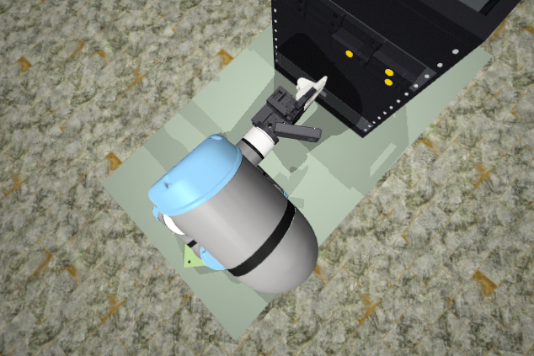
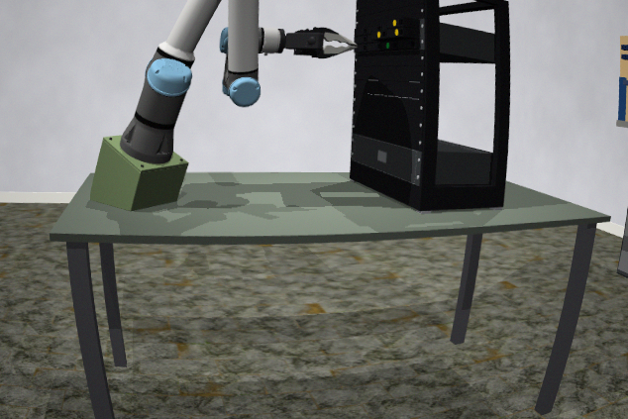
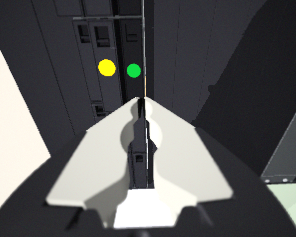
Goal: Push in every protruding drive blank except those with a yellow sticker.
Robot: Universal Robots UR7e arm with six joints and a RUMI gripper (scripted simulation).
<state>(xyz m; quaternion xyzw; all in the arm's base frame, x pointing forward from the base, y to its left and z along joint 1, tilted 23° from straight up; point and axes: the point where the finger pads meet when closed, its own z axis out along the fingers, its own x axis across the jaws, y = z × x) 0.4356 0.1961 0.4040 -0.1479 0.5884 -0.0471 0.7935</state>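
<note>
The gripper (image 2: 350, 44), jaws pressed together on nothing, points at the rack (image 2: 431, 99) front edge, just short of it.

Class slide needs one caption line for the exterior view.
Arm's shut gripper points at the black rack's upper drive blanks, beside yellow stickers.

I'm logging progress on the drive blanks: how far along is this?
Done: cannot confirm any blank latched. In hand: the gripper is shut and empty, tips level with the rack front's upper row, near the green dot. Left: any protruding unmarked blanks; the yellow-stickered ones stay untouched.
</note>
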